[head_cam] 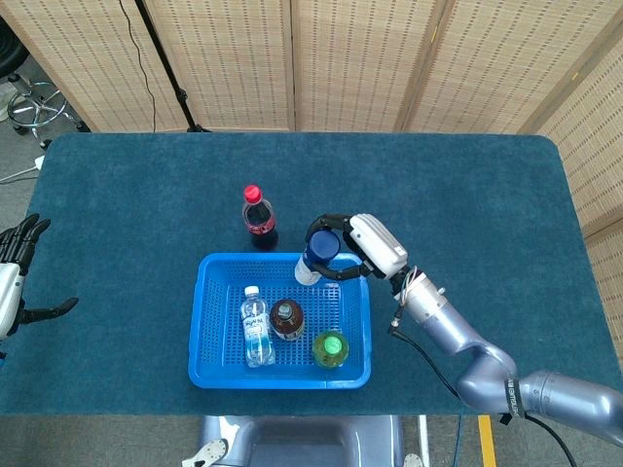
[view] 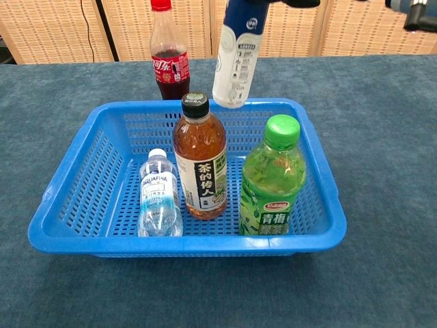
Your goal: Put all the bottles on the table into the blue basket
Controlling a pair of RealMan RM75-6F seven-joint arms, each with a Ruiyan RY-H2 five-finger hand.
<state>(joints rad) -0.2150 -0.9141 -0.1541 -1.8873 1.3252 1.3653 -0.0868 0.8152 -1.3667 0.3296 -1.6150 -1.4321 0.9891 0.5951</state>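
My right hand [head_cam: 352, 248] grips the blue cap end of a white bottle [view: 236, 53] and holds it in the air over the far edge of the blue basket [head_cam: 209, 321]. Inside the basket stand a small water bottle [view: 159, 196], a brown tea bottle [view: 199, 158] and a green tea bottle [view: 272, 179]. A red-capped cola bottle [head_cam: 258, 217] stands on the table just behind the basket. My left hand [head_cam: 14, 272] hangs at the table's left edge with its fingers spread and nothing in it.
The blue table [head_cam: 487, 204] stretches wide on both sides of the basket. Woven screens [head_cam: 350, 58] stand behind the table. The right arm [head_cam: 458, 336] reaches in from the lower right.
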